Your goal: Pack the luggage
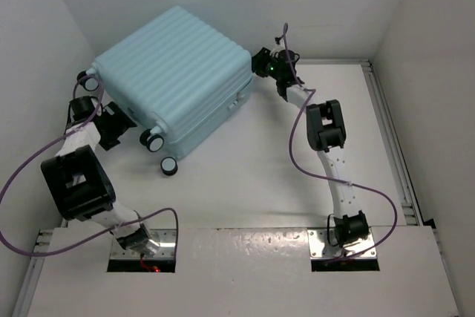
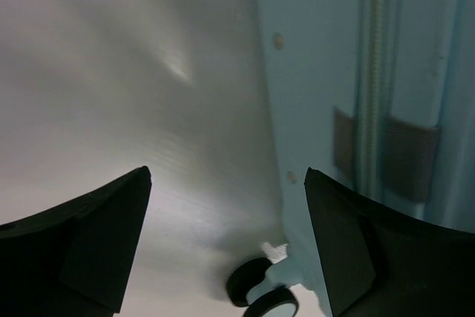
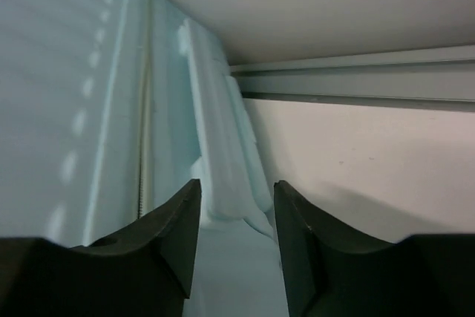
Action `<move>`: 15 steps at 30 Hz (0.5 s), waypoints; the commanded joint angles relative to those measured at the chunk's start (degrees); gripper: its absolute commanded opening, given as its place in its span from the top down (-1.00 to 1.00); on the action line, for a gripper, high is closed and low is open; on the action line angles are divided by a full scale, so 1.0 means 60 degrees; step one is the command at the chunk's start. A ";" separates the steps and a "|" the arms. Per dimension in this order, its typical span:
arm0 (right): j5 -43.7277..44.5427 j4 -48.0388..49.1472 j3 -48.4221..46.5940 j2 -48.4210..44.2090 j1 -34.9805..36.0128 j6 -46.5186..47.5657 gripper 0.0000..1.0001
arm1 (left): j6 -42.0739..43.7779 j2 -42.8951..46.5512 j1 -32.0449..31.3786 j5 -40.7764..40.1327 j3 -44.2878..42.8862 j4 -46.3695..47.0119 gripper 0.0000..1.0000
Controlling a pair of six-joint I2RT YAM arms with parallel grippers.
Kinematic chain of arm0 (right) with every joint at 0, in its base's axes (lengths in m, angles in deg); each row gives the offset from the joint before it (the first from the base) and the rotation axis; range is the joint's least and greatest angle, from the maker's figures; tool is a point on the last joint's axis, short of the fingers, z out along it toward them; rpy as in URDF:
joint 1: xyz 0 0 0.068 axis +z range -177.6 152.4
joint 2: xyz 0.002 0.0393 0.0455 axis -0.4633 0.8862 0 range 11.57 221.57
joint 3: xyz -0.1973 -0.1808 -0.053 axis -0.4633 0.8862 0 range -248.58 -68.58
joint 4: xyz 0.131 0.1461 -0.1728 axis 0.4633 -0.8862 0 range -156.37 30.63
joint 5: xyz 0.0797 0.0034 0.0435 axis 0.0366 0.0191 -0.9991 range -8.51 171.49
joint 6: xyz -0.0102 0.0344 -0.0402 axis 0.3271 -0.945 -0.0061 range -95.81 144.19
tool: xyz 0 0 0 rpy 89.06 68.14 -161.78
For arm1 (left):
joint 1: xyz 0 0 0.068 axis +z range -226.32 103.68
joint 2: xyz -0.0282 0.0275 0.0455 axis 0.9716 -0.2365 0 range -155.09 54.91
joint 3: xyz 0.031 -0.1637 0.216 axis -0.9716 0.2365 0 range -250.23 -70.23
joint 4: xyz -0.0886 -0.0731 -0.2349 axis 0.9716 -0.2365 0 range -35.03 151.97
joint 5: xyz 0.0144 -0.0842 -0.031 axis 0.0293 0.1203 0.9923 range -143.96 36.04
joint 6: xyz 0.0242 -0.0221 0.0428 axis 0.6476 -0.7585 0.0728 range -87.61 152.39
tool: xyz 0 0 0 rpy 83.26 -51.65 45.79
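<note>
The luggage [image 1: 174, 72] lies closed, ribbed shell up, on the far left of the table [image 1: 245, 191]. The left gripper [image 2: 223, 183] is at the luggage's wheel end beside a caster [image 2: 260, 291], its fingers spread wide with nothing between them. The right gripper [image 3: 237, 191] is at the luggage's opposite side, fingers straddling the moulded handle [image 3: 223, 139]; it cannot be determined whether they clamp it.

One luggage [image 1: 174, 72], three visible caster wheels [image 1: 154, 139], two arms [image 1: 330, 139]
</note>
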 commanded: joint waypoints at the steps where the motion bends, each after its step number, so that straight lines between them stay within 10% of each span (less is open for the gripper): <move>1: -0.1128 0.0702 -0.0545 0.0293 0.0387 -0.0135 0.07 | -0.0185 -0.0575 -0.0673 0.0455 -0.0834 0.1097 -0.79; 7: -0.2369 0.1576 -0.0036 0.0235 0.0812 -0.0440 0.10 | 0.0019 -0.1981 -0.1259 0.0250 -0.1933 0.1200 -0.79; 15: -0.5432 0.4655 0.4883 -0.2474 0.1485 -0.1101 0.27 | 0.0693 -0.3637 -0.2854 0.0249 -0.3441 0.1302 -0.79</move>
